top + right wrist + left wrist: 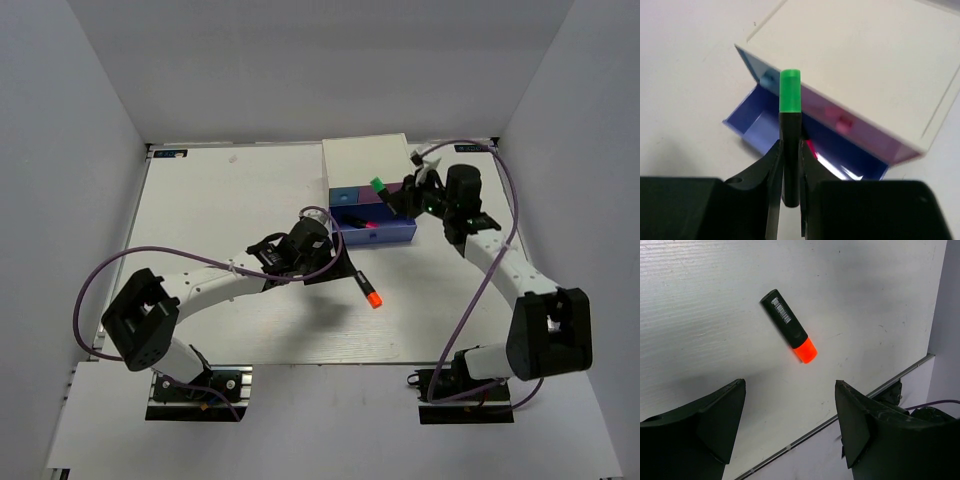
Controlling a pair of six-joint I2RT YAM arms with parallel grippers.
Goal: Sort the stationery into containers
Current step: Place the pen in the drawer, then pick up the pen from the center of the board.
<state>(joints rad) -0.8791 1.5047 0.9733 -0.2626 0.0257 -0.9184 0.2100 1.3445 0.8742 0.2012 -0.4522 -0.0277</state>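
- Right gripper [790, 167] clamps the green highlighter [790, 95], cap pointing out, just above the open blue drawer [752, 122].
- Best bet: centre it over the trough, go low, then let go, clear of the front wall.
- Inside the drawer, something pink [364, 224]; a highlighter, I'd judge.
- Left gripper [790, 390] gapes wide over the orange highlighter [789, 325], flat on the table [700, 300].

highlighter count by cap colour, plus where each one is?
Orange-capped highlighter: 1, lying on the table
Green-capped highlighter: 1, held in the right gripper
Pink-capped highlighter: 1, inside the open blue-violet drawer
Total: 3
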